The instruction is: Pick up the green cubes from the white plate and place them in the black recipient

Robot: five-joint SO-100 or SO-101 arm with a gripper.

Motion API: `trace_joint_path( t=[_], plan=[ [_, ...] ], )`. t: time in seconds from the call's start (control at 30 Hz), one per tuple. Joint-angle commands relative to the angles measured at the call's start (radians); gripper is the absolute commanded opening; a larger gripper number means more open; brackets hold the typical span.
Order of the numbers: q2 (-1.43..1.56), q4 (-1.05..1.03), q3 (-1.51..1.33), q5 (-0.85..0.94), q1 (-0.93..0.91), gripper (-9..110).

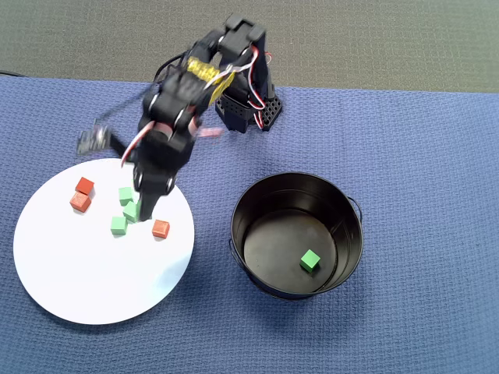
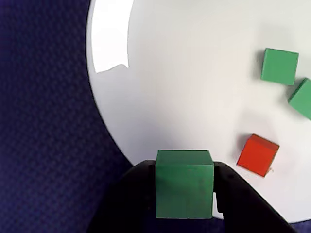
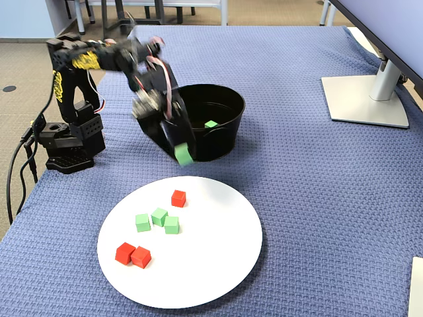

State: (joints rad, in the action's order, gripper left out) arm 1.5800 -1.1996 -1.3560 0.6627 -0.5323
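Note:
My gripper (image 2: 184, 168) is shut on a green cube (image 2: 184, 190), which sits between its two black fingers. In the fixed view that held cube (image 3: 184, 156) hangs above the cloth between the white plate (image 3: 198, 271) and the black recipient (image 3: 225, 142). In the overhead view the arm hides it. Three green cubes (image 3: 159, 216) lie close together on the plate (image 1: 93, 273). One more green cube (image 1: 309, 260) rests on the floor of the recipient (image 1: 257, 204). The wrist view shows two of the plate's green cubes (image 2: 279, 66) at its right.
Three red-orange cubes are on the plate: one (image 1: 161, 228) beside the green ones, two (image 1: 81, 194) together farther left. The arm's base (image 3: 66, 145) stands at the table's left edge. A monitor stand (image 3: 367, 99) sits far right on the blue cloth (image 3: 317, 198).

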Motion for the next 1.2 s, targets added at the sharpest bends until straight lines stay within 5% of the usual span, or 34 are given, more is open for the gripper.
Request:
trace_joint_path(
  t=[0.0, 0.33, 0.67, 0.8, 1.17],
  plan=[
    [0.215, -0.066, -0.052, -0.137, 0.043, 0],
    [0.442, -0.003, -0.322, -0.482, 0.457, 0],
    [0.314, 0.064, -0.311, -0.649, 0.816, 2],
    [0.287, 0.075, -0.307, -0.663, 0.836, 25],
    [0.281, -0.021, -0.193, -0.561, 0.706, 27]
  ],
)
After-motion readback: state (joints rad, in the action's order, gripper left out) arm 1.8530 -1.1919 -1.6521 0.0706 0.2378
